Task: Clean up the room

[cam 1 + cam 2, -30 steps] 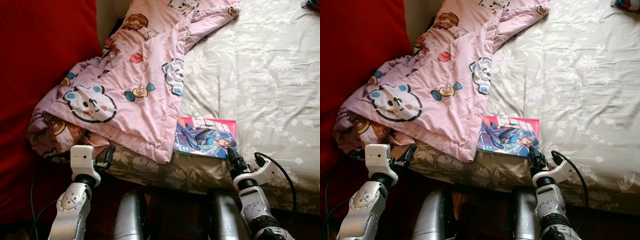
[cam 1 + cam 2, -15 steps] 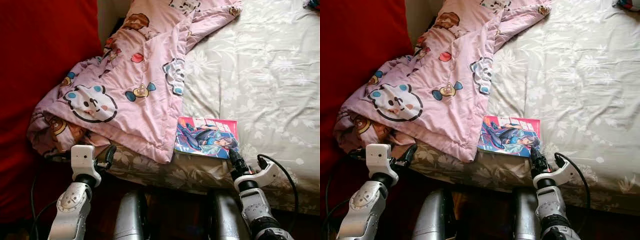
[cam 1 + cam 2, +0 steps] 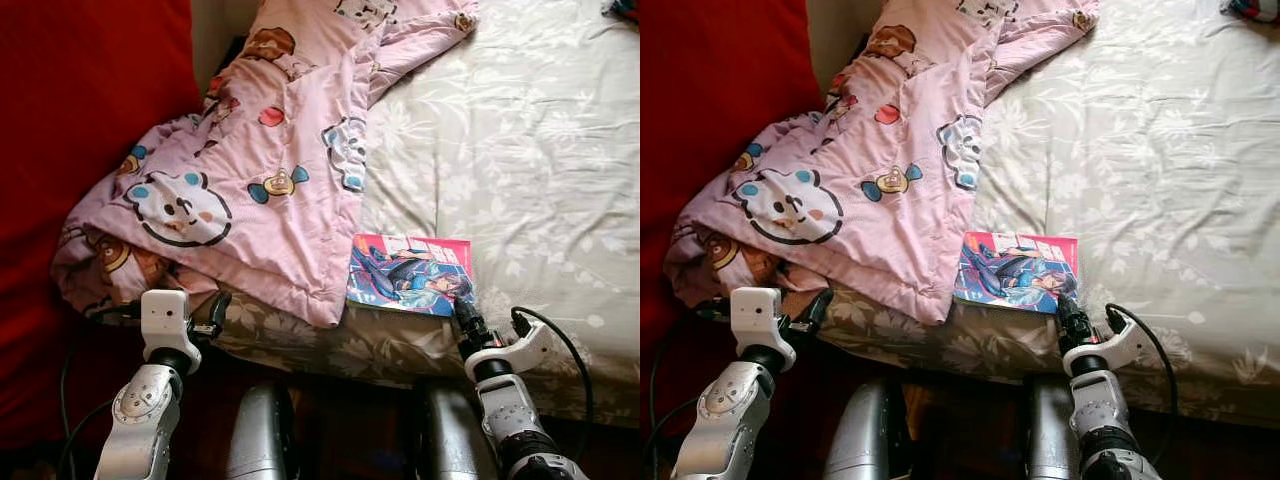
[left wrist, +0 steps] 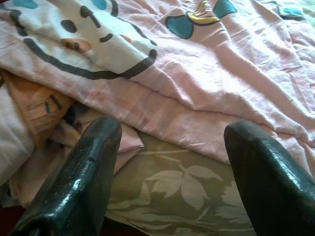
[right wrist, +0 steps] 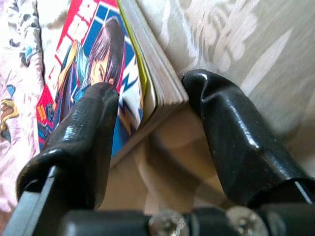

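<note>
Lower right of the left eye frame, the right gripper [image 3: 465, 315] sits at the near corner of the comic book [image 3: 411, 274], which lies flat on the floral bedsheet [image 3: 520, 150] near the bed's front edge, its left side touching the hem of the pink blanket [image 3: 265, 170]. Right wrist view: jaws spread, one finger [image 5: 83, 132] over the cover, the other beside the page edge, corner of the book between them. Not clamped yet; whether a pad already touches the cover is hard to tell from this angle.

Lower left of the frame, the left gripper [image 3: 212, 313] is parked at the mattress edge just below the blanket's bunched end, jaws released, nothing in them; left wrist view has blanket folds and sheet beyond the fingertips [image 4: 93, 147].

Progress judgement: early. Book not picked up, grasp only being set up. Blanket is a crumpled heap running from upper centre down to lower left, partly against the red wall [image 3: 70, 150], unfolded. Some small coloured item at the top right corner, too cropped to identify. Left to do: close on the book, lift, put it away, then deal with the blanket.
</note>
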